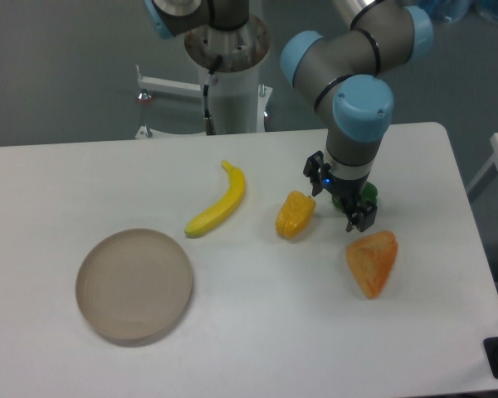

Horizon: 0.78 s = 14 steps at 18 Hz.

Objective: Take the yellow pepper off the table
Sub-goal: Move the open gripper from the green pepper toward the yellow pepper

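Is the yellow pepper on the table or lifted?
On the table: the yellow pepper lies beside the hand, not in its grip.

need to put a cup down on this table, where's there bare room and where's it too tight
Bare table: the near edge between the plate and the orange wedge, and the far-left stretch behind the plate. Crowded: the middle, where banana, yellow pepper, end effector and a green item cluster.

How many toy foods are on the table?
4: banana left of middle, yellow pepper beside it, orange wedge to the right, and a green piece partly hidden behind the gripper.
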Each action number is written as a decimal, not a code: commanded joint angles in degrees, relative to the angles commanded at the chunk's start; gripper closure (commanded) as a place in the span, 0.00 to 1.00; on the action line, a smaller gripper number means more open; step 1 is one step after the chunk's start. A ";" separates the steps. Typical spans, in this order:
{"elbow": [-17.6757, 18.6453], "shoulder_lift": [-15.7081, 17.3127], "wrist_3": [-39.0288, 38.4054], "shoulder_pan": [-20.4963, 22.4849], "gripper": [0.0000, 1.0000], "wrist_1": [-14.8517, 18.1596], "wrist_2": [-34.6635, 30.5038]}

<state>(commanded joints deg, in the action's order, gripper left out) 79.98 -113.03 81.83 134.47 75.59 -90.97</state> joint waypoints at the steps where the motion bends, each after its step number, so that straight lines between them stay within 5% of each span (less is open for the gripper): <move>1: 0.17 0.00 0.09 0.00 0.00 -0.17 0.00; 6: 0.79 0.09 0.17 0.26 0.00 -0.17 0.26; 14: 7.29 1.41 -2.72 1.32 0.00 -1.58 -0.26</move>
<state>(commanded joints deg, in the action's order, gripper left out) 87.27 -111.62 79.11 135.79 74.01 -91.23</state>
